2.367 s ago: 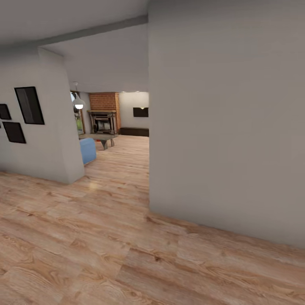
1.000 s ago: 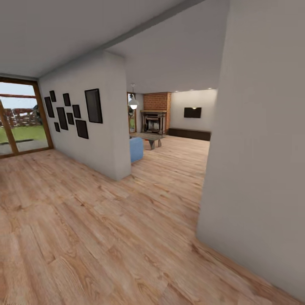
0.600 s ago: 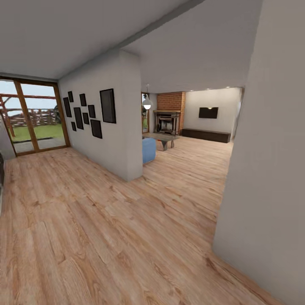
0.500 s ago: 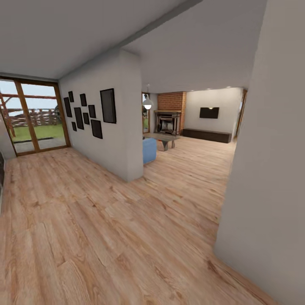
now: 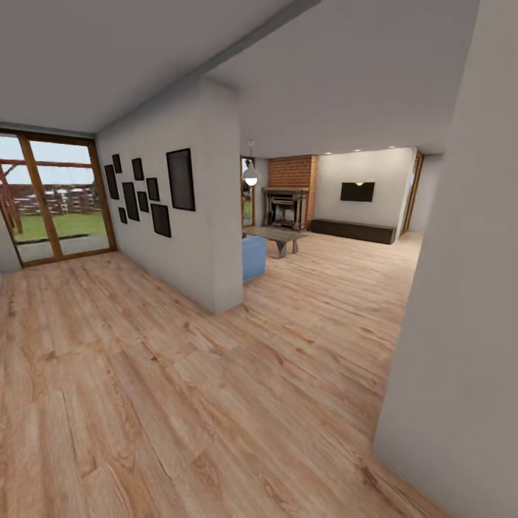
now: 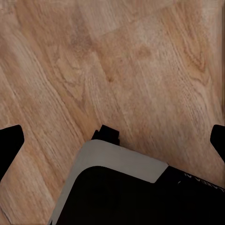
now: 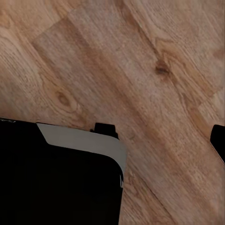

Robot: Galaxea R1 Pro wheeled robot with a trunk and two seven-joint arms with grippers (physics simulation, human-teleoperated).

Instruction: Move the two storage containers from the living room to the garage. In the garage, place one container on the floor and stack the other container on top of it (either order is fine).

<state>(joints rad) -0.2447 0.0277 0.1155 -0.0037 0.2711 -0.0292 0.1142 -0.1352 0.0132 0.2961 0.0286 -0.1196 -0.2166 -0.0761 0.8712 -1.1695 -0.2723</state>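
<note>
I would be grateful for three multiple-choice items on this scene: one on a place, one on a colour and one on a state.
1. In the head view, where does the brick fireplace stand?
A. Beside the glass doors at the left
B. At the far end of the room, beyond the sofa
C. On the near wall at the right

2. What colour is the sofa corner that shows past the end of the picture wall?
A. Blue
B. Green
C. Brown

3. How is the left gripper?
A. Shut on a bin
B. Shut on nothing
C. Open, with nothing between its fingers

Answers:
1 B: the brickwork rises at the back of the room, behind the sofa.
2 A: the upholstery is plainly blue.
3 C: the fingertips sit far apart over bare wood-plank floor.
</note>
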